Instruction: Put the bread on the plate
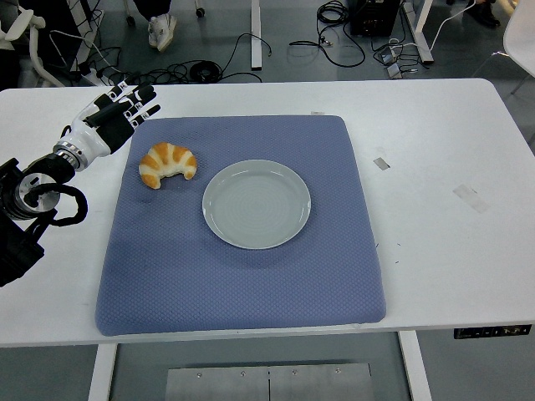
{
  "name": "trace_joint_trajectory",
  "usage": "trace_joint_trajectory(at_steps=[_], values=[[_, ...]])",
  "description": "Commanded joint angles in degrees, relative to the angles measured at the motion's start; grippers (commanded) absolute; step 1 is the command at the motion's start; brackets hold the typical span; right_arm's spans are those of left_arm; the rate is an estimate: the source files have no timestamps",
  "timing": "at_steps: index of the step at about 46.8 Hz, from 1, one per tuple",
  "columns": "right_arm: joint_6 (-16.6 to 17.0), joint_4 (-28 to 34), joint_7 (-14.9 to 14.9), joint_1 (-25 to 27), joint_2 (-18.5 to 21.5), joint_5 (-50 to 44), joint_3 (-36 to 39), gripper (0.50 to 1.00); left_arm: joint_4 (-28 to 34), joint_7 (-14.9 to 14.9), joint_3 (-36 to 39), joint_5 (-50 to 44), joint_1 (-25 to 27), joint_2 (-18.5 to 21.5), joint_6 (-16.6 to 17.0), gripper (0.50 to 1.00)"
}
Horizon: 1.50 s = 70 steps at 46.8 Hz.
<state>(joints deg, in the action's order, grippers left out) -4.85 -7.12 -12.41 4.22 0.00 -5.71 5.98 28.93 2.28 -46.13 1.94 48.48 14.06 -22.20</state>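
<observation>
A golden-brown croissant (167, 164) lies on the blue mat, just left of a pale grey round plate (257, 204) that holds nothing. My left hand (127, 107) hovers over the mat's far left corner, up and to the left of the croissant and apart from it. Its fingers are spread and relaxed, with nothing in them. The right arm is out of view.
The blue quilted mat (242, 284) covers the middle of the white table (451, 167). Small pieces of tape (471, 198) lie on the table to the right. Beyond the far edge are cables and chair legs on the floor.
</observation>
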Motion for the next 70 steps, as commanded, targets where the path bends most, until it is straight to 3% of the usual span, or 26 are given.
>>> trace_joint_trajectory(at_steps=[1, 39, 48, 70], values=[[0.0, 0.0, 0.0, 0.0, 0.0, 0.0, 0.0, 1.0, 0.0, 0.0, 0.0, 0.0, 0.0, 0.0, 0.1, 0.983], [0.0, -0.1, 0.0, 0.0, 0.0, 0.0, 0.0, 1.0, 0.0, 0.1, -0.7, -0.1, 1.4, 0.3, 0.6, 0.983], [0.0, 0.0, 0.0, 0.0, 0.0, 0.0, 0.0, 1.0, 0.2, 3.0, -0.8, -0.2, 1.4, 0.1, 0.1, 0.983], [0.0, 0.0, 0.0, 0.0, 0.0, 0.0, 0.0, 1.0, 0.0, 3.2, -0.8, 0.6, 2.8, 1.4, 2.0, 0.983]])
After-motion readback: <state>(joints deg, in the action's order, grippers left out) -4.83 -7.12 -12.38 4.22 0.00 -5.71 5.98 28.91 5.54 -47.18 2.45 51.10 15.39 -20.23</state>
